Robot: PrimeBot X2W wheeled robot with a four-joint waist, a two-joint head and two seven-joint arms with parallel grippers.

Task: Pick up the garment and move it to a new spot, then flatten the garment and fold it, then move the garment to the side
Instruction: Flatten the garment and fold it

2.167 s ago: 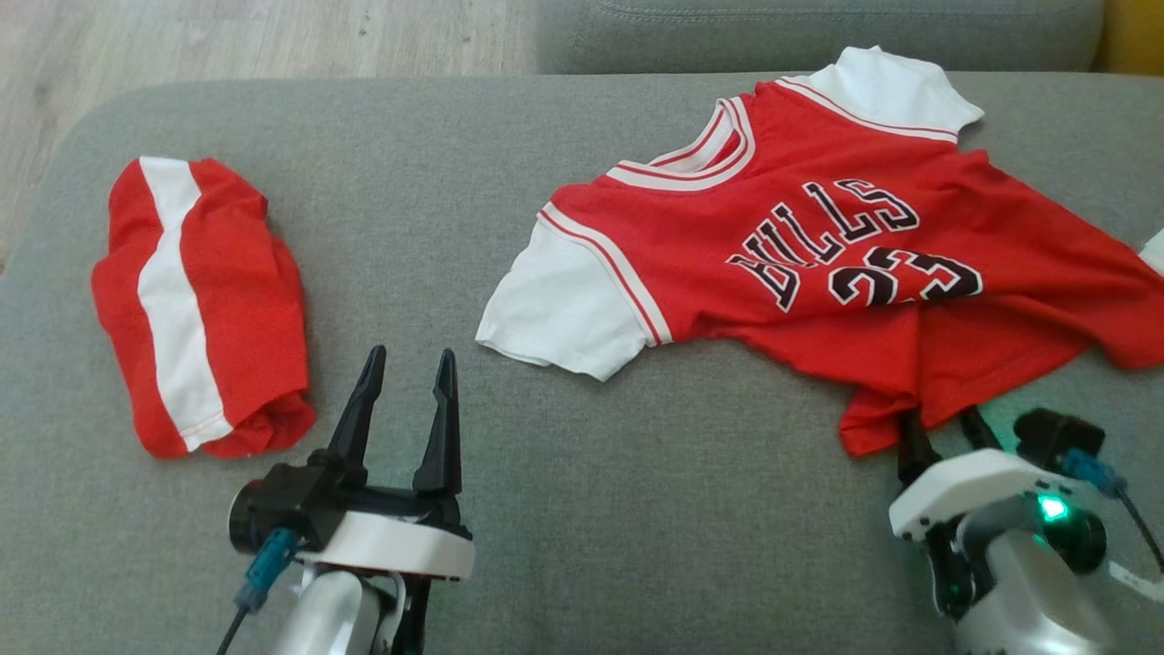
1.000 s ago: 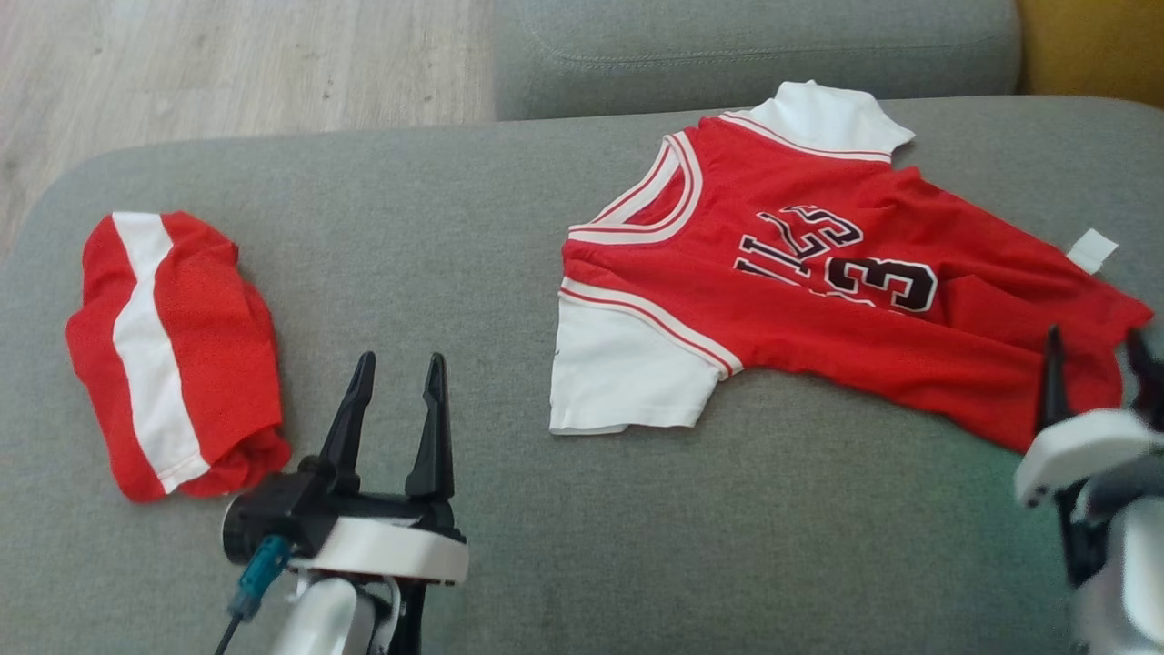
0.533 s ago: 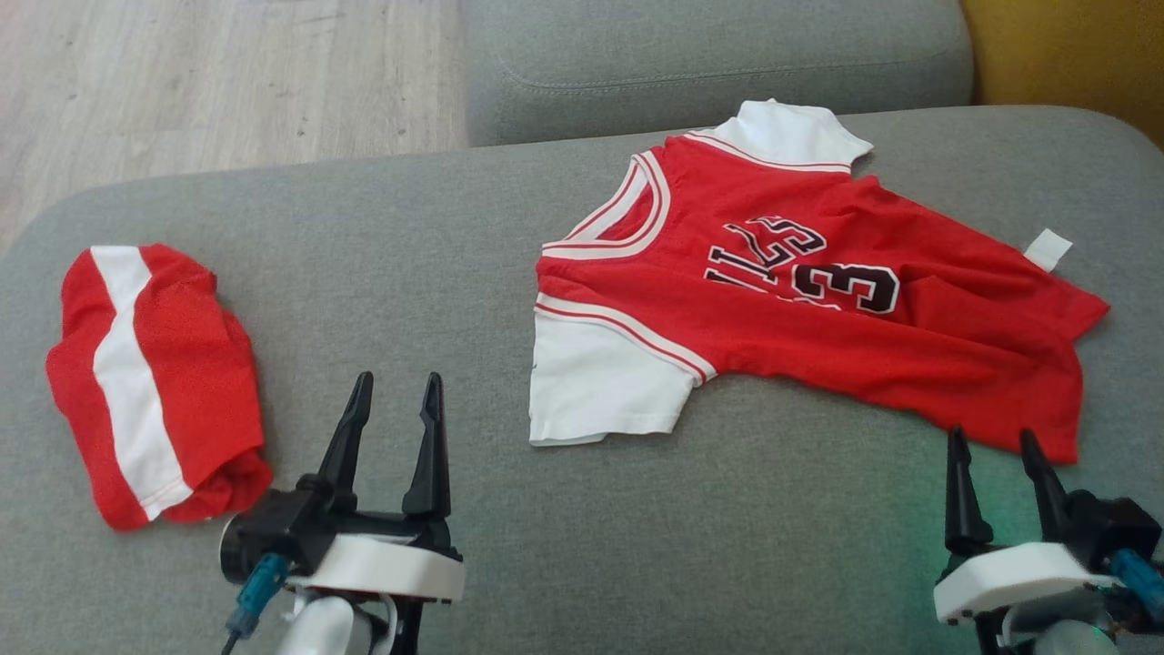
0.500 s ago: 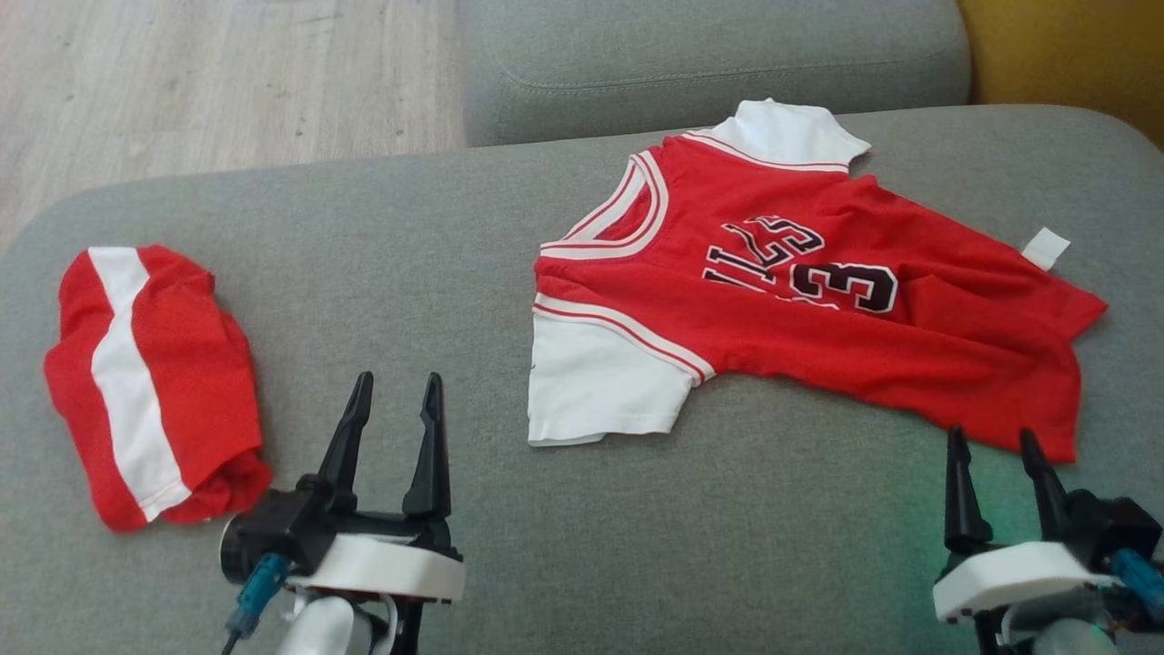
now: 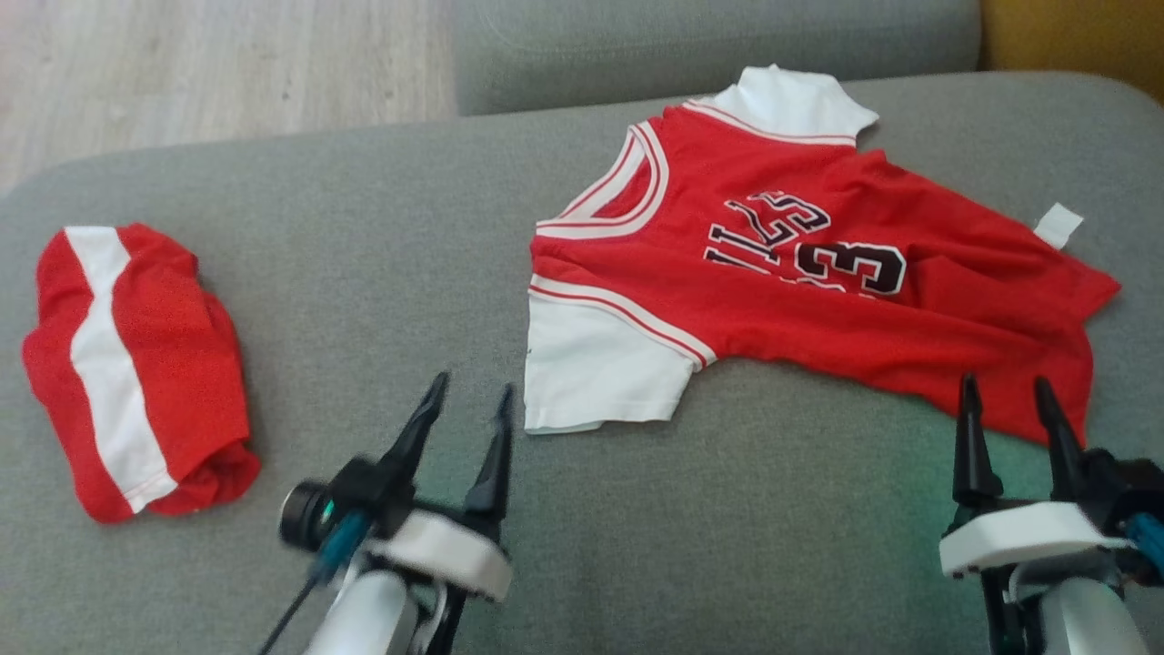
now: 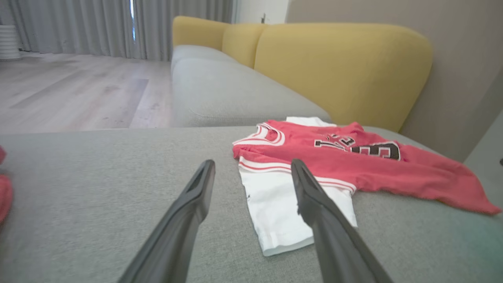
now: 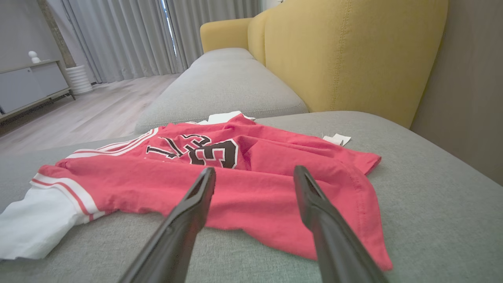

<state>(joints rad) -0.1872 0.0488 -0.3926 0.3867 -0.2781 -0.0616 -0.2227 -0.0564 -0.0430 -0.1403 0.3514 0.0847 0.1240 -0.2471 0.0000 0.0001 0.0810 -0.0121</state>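
Two grippers hover, fingers apart and empty: the left gripper (image 5: pixel 474 382) beside the white sleeve (image 5: pixel 596 368) of the jersey (image 5: pixel 782 309), the right gripper (image 5: pixel 1005 380) at its red hem, toward the right edge of the sofa seat (image 5: pixel 364 227).

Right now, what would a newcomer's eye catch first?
A red jersey with white sleeves lies creased on the right of the grey sofa cushion. A folded red-and-white garment sits far left. The left end effector and right end effector stand open at the jersey's near edge.
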